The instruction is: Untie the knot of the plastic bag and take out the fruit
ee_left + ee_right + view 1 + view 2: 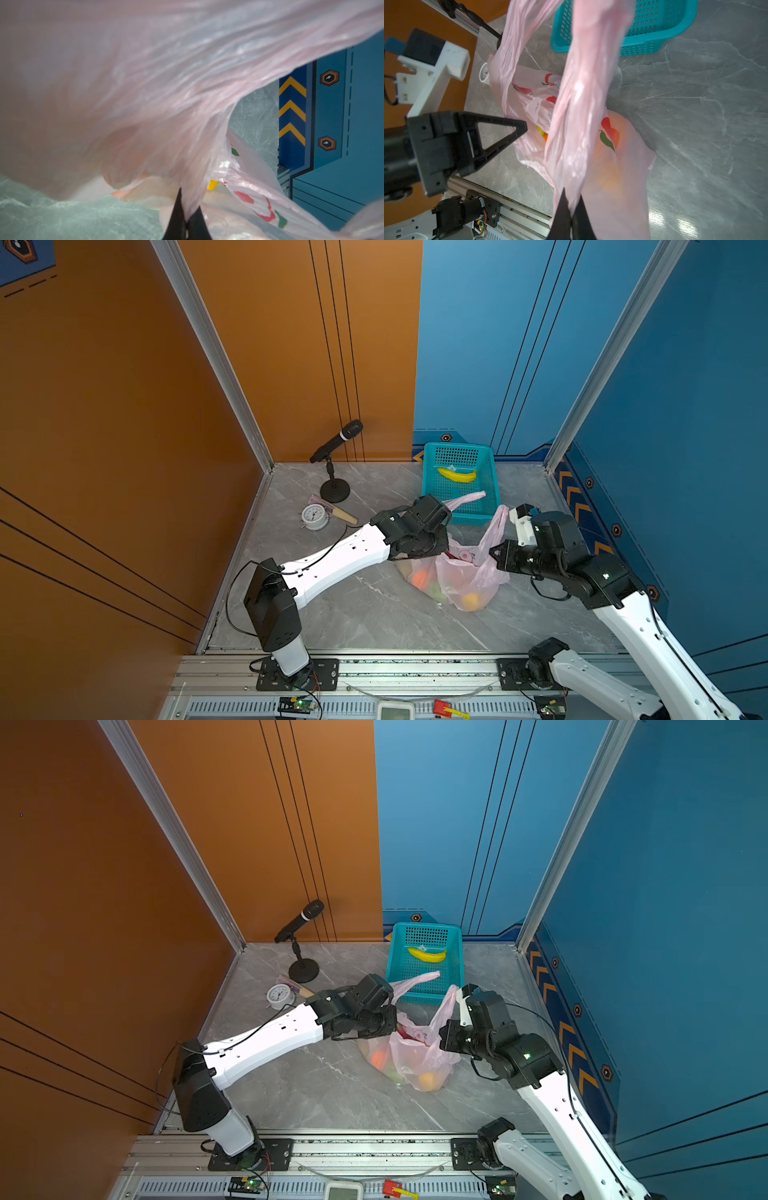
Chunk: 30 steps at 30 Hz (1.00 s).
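Pinching the plastic bag (467,577) by its loops (496,527)
Left tool (186,219) and right tool (571,217) were clamped on film that seemed soft, slippery.

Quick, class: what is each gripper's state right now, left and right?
Left gripper: closed, pinching a handle loop of the plastic bag.
Right gripper: closed, pinching the bag's other handle loop.

The left claw (187,216) and right claw (572,199) point toward each other, both pinched tightly closed.
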Motion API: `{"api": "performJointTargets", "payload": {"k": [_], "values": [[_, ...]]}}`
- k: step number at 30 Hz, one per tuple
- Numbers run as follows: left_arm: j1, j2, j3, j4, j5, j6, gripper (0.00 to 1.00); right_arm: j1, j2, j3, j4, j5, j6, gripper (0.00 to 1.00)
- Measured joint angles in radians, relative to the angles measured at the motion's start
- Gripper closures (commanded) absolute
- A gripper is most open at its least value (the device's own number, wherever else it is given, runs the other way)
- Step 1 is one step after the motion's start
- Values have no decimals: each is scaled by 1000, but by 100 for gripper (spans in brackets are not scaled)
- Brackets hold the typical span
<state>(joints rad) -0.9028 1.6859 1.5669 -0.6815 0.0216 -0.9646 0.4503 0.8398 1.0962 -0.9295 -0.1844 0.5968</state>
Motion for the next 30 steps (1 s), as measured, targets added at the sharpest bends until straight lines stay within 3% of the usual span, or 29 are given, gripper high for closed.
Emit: {"api": "performJointTargets", "payload": {"k": [8,16,18,20,22,30], "values": [[106,78,135,-7,60,64,100,89,-167,-72,14,-21,143,100],[149,114,163,-42,156,102,100,271,-217,-314,71,3,311,97],[149,116,163,-58,174,109,100,300,-217,-360,82,11,345,89],[153,116,162,-62,164,114,100,313,-216,-376,69,14,368,72],[169,115,161,-55,143,116,98,322,-218,-376,32,25,376,62],[190,70,98,-34,71,129,66,323,-252,-230,-89,195,338,41]]}}
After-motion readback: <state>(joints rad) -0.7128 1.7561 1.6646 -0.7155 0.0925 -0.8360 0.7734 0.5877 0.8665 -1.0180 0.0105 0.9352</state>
